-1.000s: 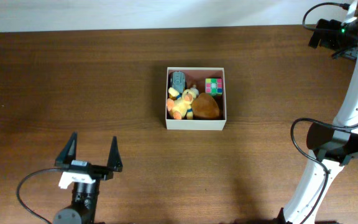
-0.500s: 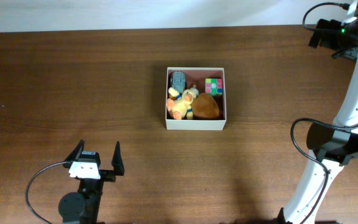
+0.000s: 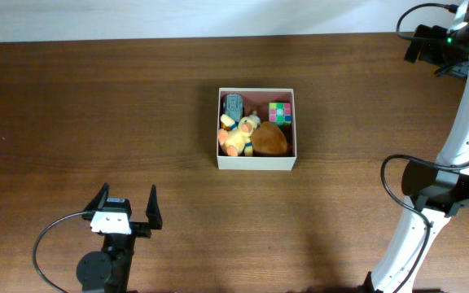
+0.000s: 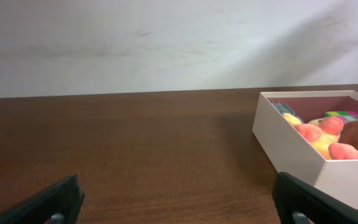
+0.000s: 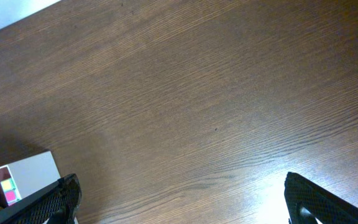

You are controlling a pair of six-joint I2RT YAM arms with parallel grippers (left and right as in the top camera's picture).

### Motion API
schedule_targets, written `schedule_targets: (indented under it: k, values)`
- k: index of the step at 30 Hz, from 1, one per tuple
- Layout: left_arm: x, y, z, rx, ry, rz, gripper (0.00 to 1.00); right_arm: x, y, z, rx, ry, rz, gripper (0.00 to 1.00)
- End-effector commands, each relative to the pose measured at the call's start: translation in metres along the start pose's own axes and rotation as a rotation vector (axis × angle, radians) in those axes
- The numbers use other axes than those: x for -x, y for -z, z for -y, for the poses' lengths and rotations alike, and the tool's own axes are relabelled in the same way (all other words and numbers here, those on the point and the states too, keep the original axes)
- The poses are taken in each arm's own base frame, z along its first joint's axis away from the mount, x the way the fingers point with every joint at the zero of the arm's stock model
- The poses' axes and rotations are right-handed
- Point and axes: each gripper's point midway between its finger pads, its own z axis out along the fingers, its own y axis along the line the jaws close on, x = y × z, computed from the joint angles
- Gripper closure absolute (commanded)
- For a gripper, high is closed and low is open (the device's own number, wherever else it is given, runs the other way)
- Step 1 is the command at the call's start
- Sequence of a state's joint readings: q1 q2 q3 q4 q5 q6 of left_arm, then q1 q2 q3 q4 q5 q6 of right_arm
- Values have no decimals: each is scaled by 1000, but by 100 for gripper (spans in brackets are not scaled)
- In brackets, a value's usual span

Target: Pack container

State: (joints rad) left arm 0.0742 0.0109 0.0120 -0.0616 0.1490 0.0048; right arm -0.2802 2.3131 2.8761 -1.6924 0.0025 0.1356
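Left tool [image 3: 129, 192], right tool [image 5: 179, 185] splayed, empty, well apart from container [image 3: 256, 163] with plush duck [image 3: 236, 135]

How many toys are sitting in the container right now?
4 in the container: a grey toy far left, a multicoloured puzzle cube far right, a yellow plush near left, and a brown rounded item near right. Smaller ones may be hidden underneath.

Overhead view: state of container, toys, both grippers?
container: upright, lidless, holding four toys.
yellow plush duck: lying inside.
brown toy: inside, against the duck.
puzzle cube: inside, in a corner.
grey toy: inside, in a corner.
left gripper: jaws open, empty.
right gripper: jaws open, empty.
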Motion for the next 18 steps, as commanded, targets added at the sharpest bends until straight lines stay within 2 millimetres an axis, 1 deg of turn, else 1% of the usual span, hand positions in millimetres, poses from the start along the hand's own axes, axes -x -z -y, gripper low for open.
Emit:
schedule_targets:
  k: [1,14,16,18]
  values:
    - [-2,0,-1,7,-18,-4,1,0,2,1,1,-10,1,1]
    - [-2,0,-1,7,-18,-4,1,0,2,0,-1,-7,2,1]
    - [-2,0,-1,7,-18,-4,1,1,13,1,-22,-1,27,1]
    - [-2,0,-1,7,-18,-4,1,1,30,-4,-18,10,63,1]
